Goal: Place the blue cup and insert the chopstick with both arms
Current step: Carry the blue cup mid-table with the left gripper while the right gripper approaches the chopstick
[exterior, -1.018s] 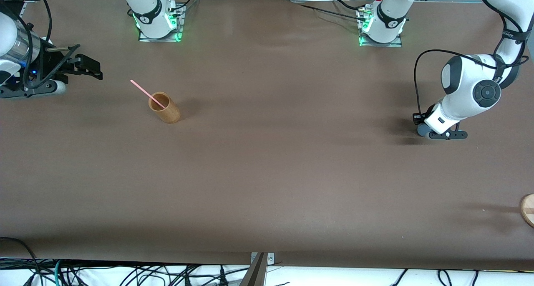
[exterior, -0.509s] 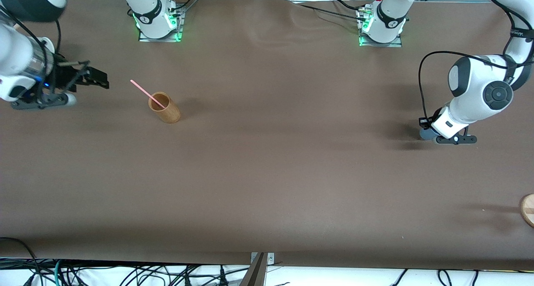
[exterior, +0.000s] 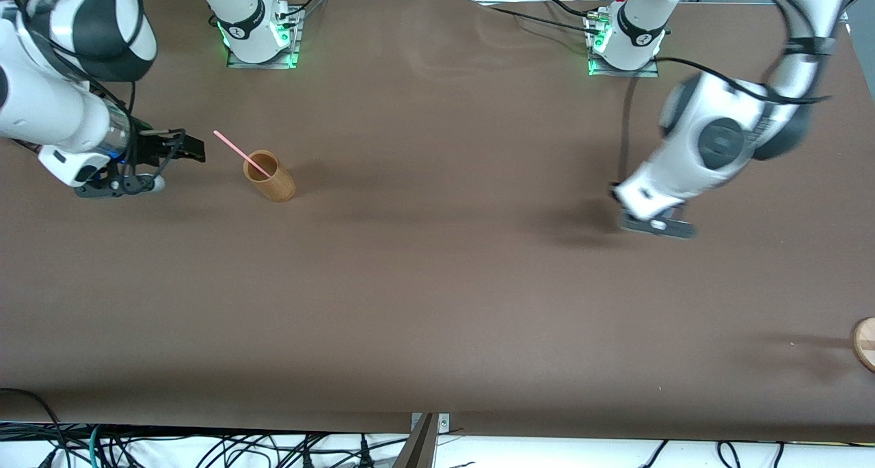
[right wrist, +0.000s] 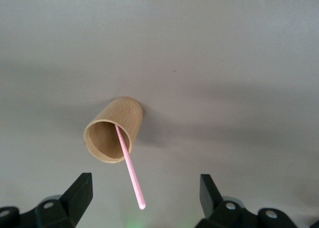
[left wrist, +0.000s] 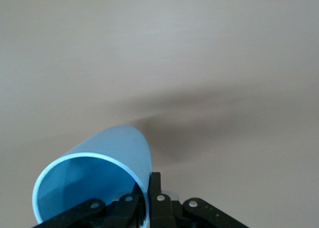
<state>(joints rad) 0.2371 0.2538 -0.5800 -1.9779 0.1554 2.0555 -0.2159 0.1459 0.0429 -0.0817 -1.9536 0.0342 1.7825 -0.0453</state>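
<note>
The blue cup (left wrist: 94,173) hangs tilted in my left gripper (left wrist: 149,200), which is shut on its rim, one finger inside and one outside the wall. In the front view my left gripper (exterior: 655,223) is over the table toward the left arm's end, and the wrist hides the cup. The pink chopstick (exterior: 239,152) leans in a tan wooden cup (exterior: 270,175) toward the right arm's end. My right gripper (exterior: 191,150) is open beside the chopstick's upper end. In the right wrist view the chopstick (right wrist: 128,165) points from the wooden cup (right wrist: 113,129) into my open right gripper (right wrist: 145,188).
The two arm bases (exterior: 260,31) (exterior: 625,37) stand along the edge farthest from the front camera. A round wooden disc (exterior: 865,343) pokes in at the left arm's end, nearer to the front camera. The table (exterior: 437,283) is brown.
My left arm has swung toward the table's middle with the blue cup. My right gripper has moved closer to the chopstick and the wooden cup.
</note>
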